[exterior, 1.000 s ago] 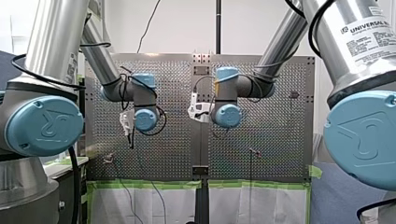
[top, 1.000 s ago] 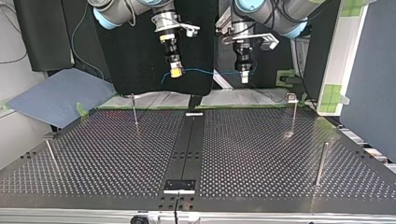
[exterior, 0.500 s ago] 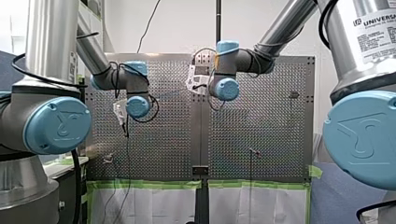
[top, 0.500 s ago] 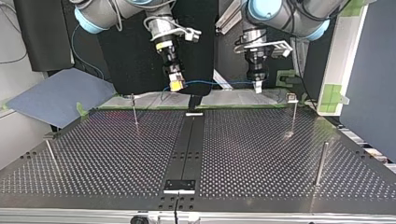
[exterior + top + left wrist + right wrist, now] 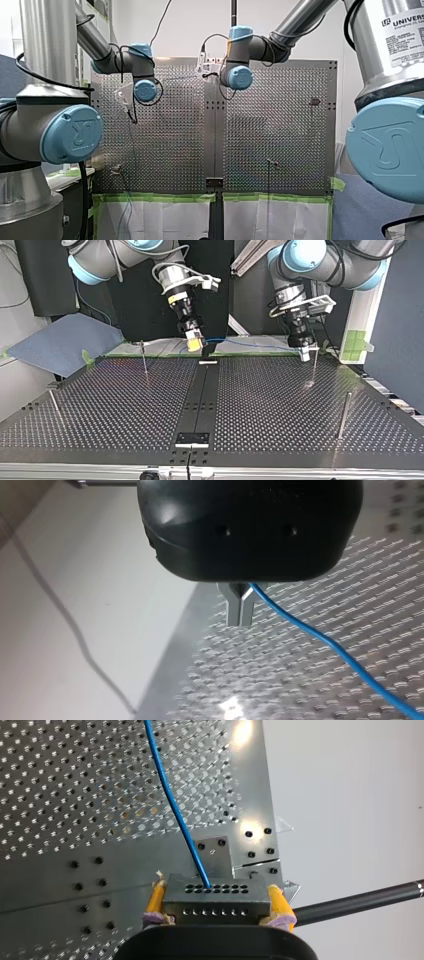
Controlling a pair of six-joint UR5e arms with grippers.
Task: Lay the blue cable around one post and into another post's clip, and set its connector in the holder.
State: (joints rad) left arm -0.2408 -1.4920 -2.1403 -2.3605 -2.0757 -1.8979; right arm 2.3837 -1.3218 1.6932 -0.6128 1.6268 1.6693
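Over the last second both my arms have swung out over the perforated metal desk (image 5: 125, 405) and spread apart. In the top view my right tool (image 5: 194, 343) has come down. It now hangs just above the pale bracket (image 5: 208, 361) at the far end of the dark centre strip, which I take for the holder. My left tool (image 5: 303, 354) has travelled right and down until it sits just beside the thin metal post with a clip on top (image 5: 314, 362). The thin blue cable (image 5: 250, 343) is stretched in the air between the two tools, not yet round any post. I judge the routing is about to begin at that right-hand post.

My right tool's yellow pads (image 5: 157, 897) grasp the grey connector block (image 5: 215, 904), with the cable rising from its top. My left tool's metal fingers (image 5: 233, 609) are clenched on the cable, which leaves them near their root.

I cannot tell whether the cable already touches the post or its clip, because the tool overlaps it there. In the front view both tools hide behind their wrists and the cable barely shows.
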